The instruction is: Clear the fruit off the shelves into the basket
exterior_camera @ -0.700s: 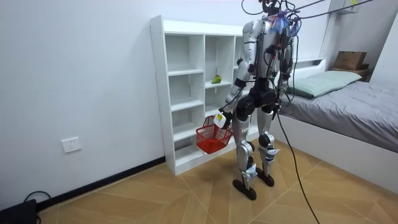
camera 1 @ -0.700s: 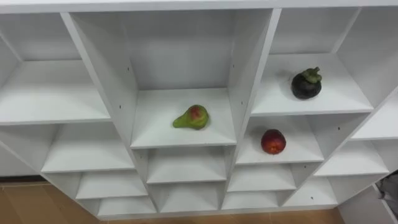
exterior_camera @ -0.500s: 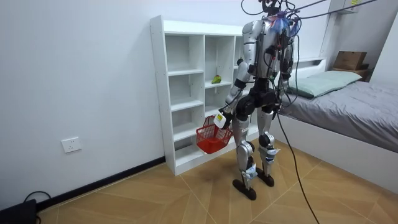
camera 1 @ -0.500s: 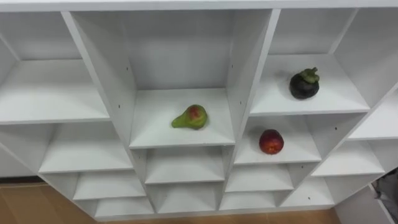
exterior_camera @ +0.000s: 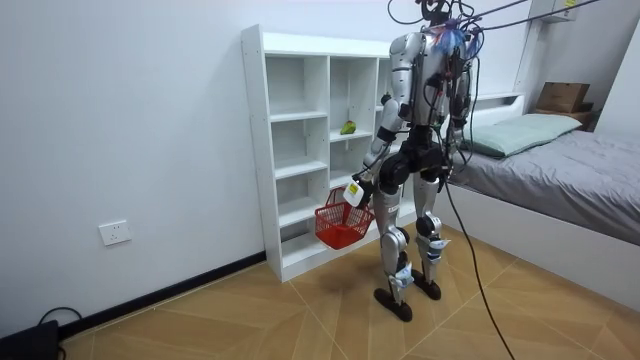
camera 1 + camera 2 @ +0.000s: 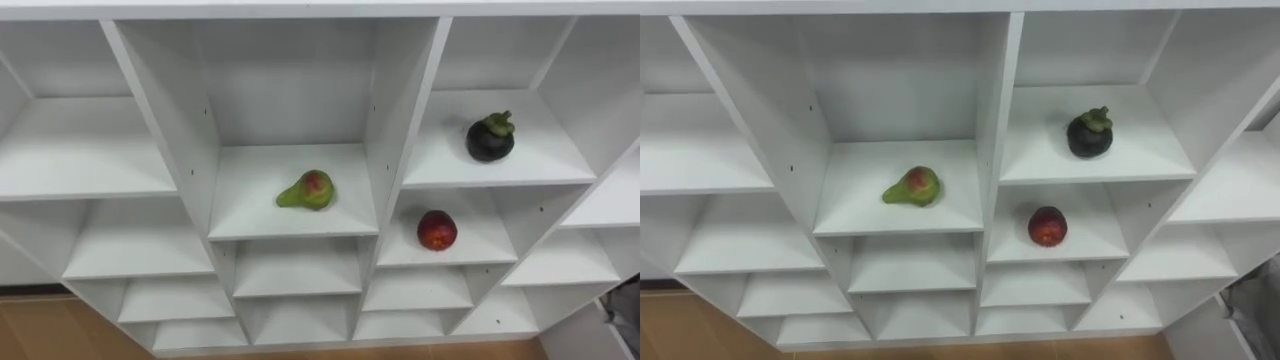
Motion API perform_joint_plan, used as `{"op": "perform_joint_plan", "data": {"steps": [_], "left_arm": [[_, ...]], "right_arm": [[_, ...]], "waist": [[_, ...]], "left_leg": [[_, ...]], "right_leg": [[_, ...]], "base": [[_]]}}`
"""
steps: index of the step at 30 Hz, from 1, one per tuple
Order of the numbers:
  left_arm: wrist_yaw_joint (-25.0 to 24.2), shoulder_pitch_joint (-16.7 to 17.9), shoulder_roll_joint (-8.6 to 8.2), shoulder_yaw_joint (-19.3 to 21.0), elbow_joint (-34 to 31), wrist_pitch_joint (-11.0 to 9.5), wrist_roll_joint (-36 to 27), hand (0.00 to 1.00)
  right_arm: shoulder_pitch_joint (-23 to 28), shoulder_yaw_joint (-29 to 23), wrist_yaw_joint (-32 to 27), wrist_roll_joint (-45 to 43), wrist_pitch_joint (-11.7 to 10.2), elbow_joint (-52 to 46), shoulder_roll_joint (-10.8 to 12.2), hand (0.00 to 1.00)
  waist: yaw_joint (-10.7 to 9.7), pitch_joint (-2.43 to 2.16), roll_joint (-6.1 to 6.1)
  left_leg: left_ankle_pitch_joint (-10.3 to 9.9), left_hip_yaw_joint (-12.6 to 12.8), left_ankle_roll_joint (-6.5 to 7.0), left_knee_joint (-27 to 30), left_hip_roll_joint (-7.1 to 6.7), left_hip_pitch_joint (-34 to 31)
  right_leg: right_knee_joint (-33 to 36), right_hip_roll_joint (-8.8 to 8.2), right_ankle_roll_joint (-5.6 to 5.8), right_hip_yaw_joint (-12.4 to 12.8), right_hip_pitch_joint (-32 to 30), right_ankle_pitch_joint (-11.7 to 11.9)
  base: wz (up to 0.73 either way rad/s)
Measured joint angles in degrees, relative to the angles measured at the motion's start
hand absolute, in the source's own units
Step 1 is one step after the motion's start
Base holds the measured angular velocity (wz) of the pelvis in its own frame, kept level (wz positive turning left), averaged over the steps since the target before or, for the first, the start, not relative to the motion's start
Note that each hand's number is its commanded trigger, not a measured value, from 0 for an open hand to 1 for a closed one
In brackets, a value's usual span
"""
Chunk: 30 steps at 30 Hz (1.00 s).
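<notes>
The pear (image 6: 307,190), green with a red blush, lies on its side in the middle column of the white closet (image 6: 160,120), on the floor of the tall upper compartment, with its narrow end pointing to 9 o'clock. Between 2 and 3 o'clock from it, past the upright divider, the dark mangosteen (image 6: 490,138) stands with its green cap up in the next column's upper compartment. At 7 o'clock from the mangosteen, one compartment lower in the same column, sits the round red fruit (image 6: 437,230). All three fruits rest well apart on the shelves, and no hand touches them.

At the 4 o'clock corner of the eye views a dark blur comes in on the right arm's side. By its place it is the right hand (image 6: 629,300), and I cannot tell whether it is open or closed.

In the room view the robot stands upright facing the closet, close before it. Its left hand (image 5: 355,191) hangs low at 8 o'clock from its hips, closed round the handle of the red basket (image 5: 340,224), which dangles in front of the lower shelves. A bed (image 5: 560,165) stands at 3 o'clock from the robot, and a wall socket (image 5: 114,233) sits at 9 o'clock from the basket.
</notes>
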Motion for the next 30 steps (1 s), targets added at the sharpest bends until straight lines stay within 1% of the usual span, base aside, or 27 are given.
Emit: {"op": "perform_joint_plan", "data": {"steps": [4,7,10,12,13,16,18,20,21,23,27,30], "left_arm": [[0.03,-0.34,0.00,-0.56,0.08,-0.21,-1.14,1.00],[0.69,-0.36,-0.02,-1.44,0.09,-0.87,-1.27,1.00],[0.99,-0.37,-0.01,-1.47,0.15,-1.71,-1.89,1.00],[1.17,-0.21,0.04,-1.43,0.17,-2.53,-2.21,1.00],[1.20,-0.21,0.05,-1.40,0.14,-2.59,-2.21,1.00],[1.27,-0.21,0.04,-1.35,-0.05,-2.66,-2.21,1.00],[1.78,0.32,0.04,-1.41,-1.39,-2.80,-2.21,1.00],[2.11,0.61,0.04,-1.42,-2.33,-3.27,-2.22,1.00],[2.12,0.78,0.04,-1.43,-2.59,-3.57,-2.22,1.00],[2.23,0.87,0.12,-1.92,-3.62,-4.17,-2.22,1.00],[2.22,1.59,0.05,-2.36,-5.46,-4.76,-2.22,1.00],[2.20,1.93,0.06,-2.36,-5.64,-4.79,-2.24,1.00]], "right_arm": [[0.13,1.07,-1.10,1.12,-0.16,-0.42,0.00,0.00],[0.56,1.85,-1.93,1.17,-0.73,-1.40,0.00,0.00],[1.31,2.08,-2.92,-0.24,-1.34,-3.49,0.02,0.00],[2.53,2.07,-4.03,-3.77,-1.89,-6.66,0.04,0.00],[2.93,2.08,-4.29,-4.58,-2.03,-7.76,0.04,0.00],[5.15,2.07,-6.35,-7.61,-2.26,-14.05,0.06,0.00],[7.90,2.07,-8.09,-11.12,-2.42,-21.08,0.20,0.00],[9.26,2.09,-8.92,-13.54,-2.66,-25.71,0.29,0.00],[9.51,2.09,-9.16,-14.15,-2.68,-27.00,0.34,0.00],[10.23,2.50,-10.39,-14.64,-3.93,-30.11,0.61,0.00],[11.61,2.61,-11.08,-14.74,-4.41,-33.61,1.22,0.00],[14.18,2.64,-12.50,-14.46,-4.53,-39.31,1.33,0.00]], "waist": [[-0.01,0.02,-0.01],[-0.10,0.01,-0.01],[-0.06,-0.01,-0.07],[-0.09,-0.01,-0.20],[-0.02,-0.07,-0.29],[0.07,-0.05,-0.33],[0.06,-0.05,-0.31],[0.11,-0.06,-0.10],[0.08,-0.07,-0.10],[-0.06,-0.09,-0.06],[-0.06,-0.28,0.20],[-0.09,-0.36,0.60]], "left_leg": [[-0.01,0.09,0.00,-0.12,0.00,-0.04],[-0.01,0.12,0.00,-0.26,0.00,-0.28],[-0.01,0.18,0.00,-0.27,0.00,-0.39],[-0.01,0.24,0.00,-0.26,0.00,-0.62],[-0.01,0.25,0.00,-0.25,0.01,-0.58],[0.00,0.46,0.00,-0.19,0.03,-0.45],[0.00,0.72,0.00,-0.19,0.10,-0.61],[0.00,1.23,0.00,-0.20,0.23,-0.80],[-0.01,1.35,0.00,-0.21,0.26,-0.86],[-0.01,1.50,0.00,-0.23,0.31,-1.30],[-0.01,1.55,-0.01,-0.23,0.36,-1.50],[-0.01,1.63,-0.02,-0.21,0.38,-1.51]], "right_leg": [[0.01,-0.01,0.00,0.04,-0.10,0.00],[0.00,0.00,0.01,0.00,-0.13,0.01],[0.00,0.00,0.01,0.01,-0.22,0.01],[0.06,0.01,0.01,0.05,-0.47,0.01],[0.09,0.02,0.01,0.05,-0.56,0.01],[0.15,0.02,0.00,0.12,-0.67,0.02],[0.34,0.06,0.00,0.21,-1.04,0.03],[0.81,0.17,-0.02,0.80,-1.66,0.04],[0.92,0.19,-0.02,0.91,-1.86,0.04],[0.95,0.27,-0.08,1.29,-2.17,0.11],[0.94,0.33,-0.10,1.49,-2.35,0.13],[1.03,0.34,-0.13,1.52,-2.14,0.15]], "base": [[0.00],[0.00],[0.00],[0.00],[0.00],[-0.02],[-0.06],[-0.12],[-0.15],[-0.06],[0.00],[0.00]]}}
